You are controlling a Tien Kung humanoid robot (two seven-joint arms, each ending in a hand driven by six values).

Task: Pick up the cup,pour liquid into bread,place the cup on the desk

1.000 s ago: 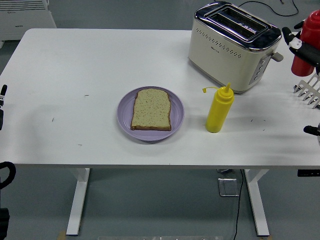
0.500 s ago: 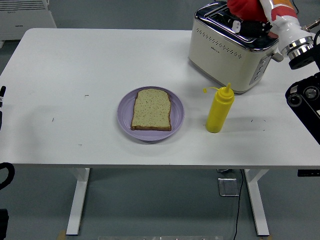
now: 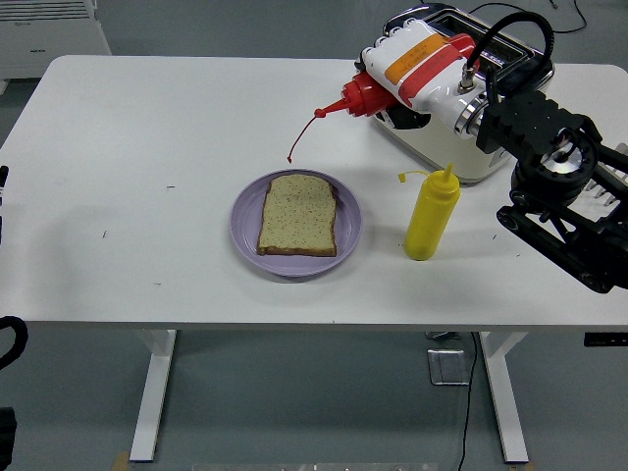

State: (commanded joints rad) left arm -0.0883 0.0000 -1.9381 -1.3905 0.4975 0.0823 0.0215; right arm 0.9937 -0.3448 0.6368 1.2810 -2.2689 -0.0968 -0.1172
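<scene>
My right hand (image 3: pixel 424 86) is shut on a red squeeze bottle (image 3: pixel 392 77). It holds the bottle on its side in the air, nozzle pointing left and slightly down, up and to the right of the bread. The bottle's cap hangs from a thin red tether (image 3: pixel 302 135) below the nozzle. A slice of bread (image 3: pixel 297 214) lies flat on a purple plate (image 3: pixel 245 218) near the table's front middle. No liquid shows on the bread. My left arm (image 3: pixel 5 186) only shows at the left edge.
A yellow squeeze bottle (image 3: pixel 431 214) stands upright right of the plate, under my right forearm (image 3: pixel 549 167). A cream and chrome toaster (image 3: pixel 446 137) stands at the back right, partly hidden by my hand. The white table (image 3: pixel 147 147) spans the view.
My right arm has swung in from the right edge across the toaster, carrying the red bottle left and tipping it from upright to its side, nozzle toward the bread. Plate, bread and yellow bottle have not moved.
</scene>
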